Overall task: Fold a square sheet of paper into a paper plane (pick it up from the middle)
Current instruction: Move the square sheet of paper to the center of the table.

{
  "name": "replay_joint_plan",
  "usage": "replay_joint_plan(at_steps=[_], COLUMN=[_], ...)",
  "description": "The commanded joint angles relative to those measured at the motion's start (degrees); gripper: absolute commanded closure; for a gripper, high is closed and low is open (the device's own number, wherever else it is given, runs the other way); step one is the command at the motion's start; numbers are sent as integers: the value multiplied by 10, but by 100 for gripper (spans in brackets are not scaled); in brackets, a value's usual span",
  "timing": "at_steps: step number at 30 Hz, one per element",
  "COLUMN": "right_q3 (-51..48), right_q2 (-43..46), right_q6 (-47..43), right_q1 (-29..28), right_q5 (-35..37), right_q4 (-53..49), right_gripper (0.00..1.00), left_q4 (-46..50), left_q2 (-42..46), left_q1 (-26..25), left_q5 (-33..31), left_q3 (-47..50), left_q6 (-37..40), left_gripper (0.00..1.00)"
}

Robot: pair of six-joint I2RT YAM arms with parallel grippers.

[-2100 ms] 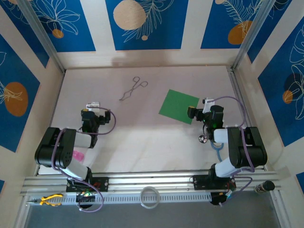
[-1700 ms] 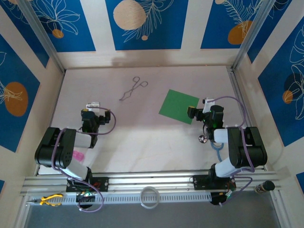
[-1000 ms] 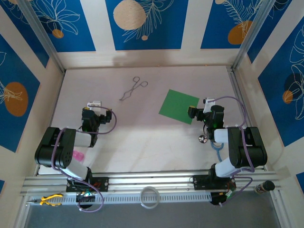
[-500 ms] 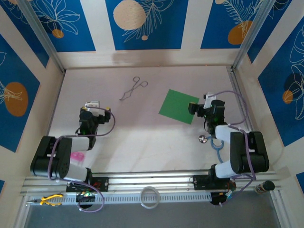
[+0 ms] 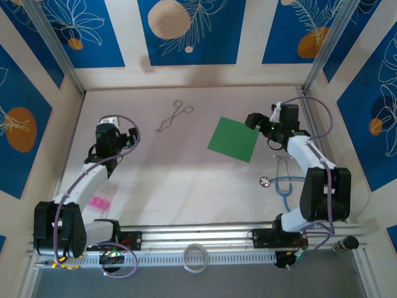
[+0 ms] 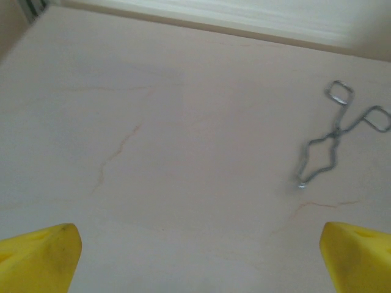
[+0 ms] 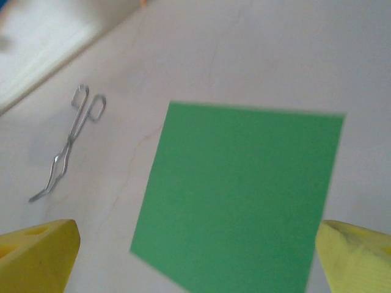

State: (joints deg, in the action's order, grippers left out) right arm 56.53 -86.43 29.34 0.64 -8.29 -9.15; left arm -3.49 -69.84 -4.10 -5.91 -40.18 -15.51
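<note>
The square sheet of paper (image 5: pixel 234 139) lies flat and unfolded on the pale table, right of centre; it is bright green. In the right wrist view the sheet (image 7: pixel 244 195) spreads below and ahead of my right gripper (image 7: pixel 198 256), whose yellow fingertips (image 7: pixel 36 253) stand far apart at the bottom corners, open and empty. From above, the right gripper (image 5: pixel 253 120) hovers by the sheet's far right corner. My left gripper (image 5: pixel 126 138) is stretched out over the left side of the table, open, with bare tabletop between its yellow fingertips (image 6: pixel 40 256).
Thin metal forceps (image 5: pixel 173 116) lie at the far middle, also ahead and to the right of the left gripper (image 6: pixel 336 140). A stethoscope (image 5: pixel 282 184) lies near the right arm's base, a small pink item (image 5: pixel 98 202) near the left arm. Walls enclose the table.
Both arms have unfolded and reached away from their bases. The right gripper moved up to the sheet's far right corner; the left moved toward the far left. The sheet has not moved.
</note>
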Motion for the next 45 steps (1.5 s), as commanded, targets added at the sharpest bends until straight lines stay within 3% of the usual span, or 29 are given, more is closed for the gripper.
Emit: replay_joint_plan(at_steps=[1,4,8,15,18,24,34,39,45], right_q3=[57,96,153,218,243,266,225,170,125], right_q2=[-50,-96,-157,-234,-268,-313,-306,-275,-252], right_q6=[54,62,58,53,36,9,-18,-19,41], right_q1=[-24,-44,-69,-90,-99,-130,-186,-245,-325], right_q5=[-48,-38,-9,-3,-14,31,32,1,-18], right_q4=[-104,-137,-179,-213,-237,-280,-299,-270,-233], right_gripper=[0,3,5,9,12,12,13,13,13], left_q4=[102,95,129,133,139,160,204,209,218], left_q2=[-7,-23,-46,-29,-22,6,32,48,63], left_q1=[8,8,-13,-64,-74,-78,-78,-78,-78], left_q5=[131,205,251,246,255,247,225,218,215], left_q3=[-24,-30,-53,-33,-23,-12,-25,-21,-16], left_q6=[-82,-148,-214,-243,-242,-230,-209,-205,-204], left_gripper=[0,0,0,0,0,0,0,0,0])
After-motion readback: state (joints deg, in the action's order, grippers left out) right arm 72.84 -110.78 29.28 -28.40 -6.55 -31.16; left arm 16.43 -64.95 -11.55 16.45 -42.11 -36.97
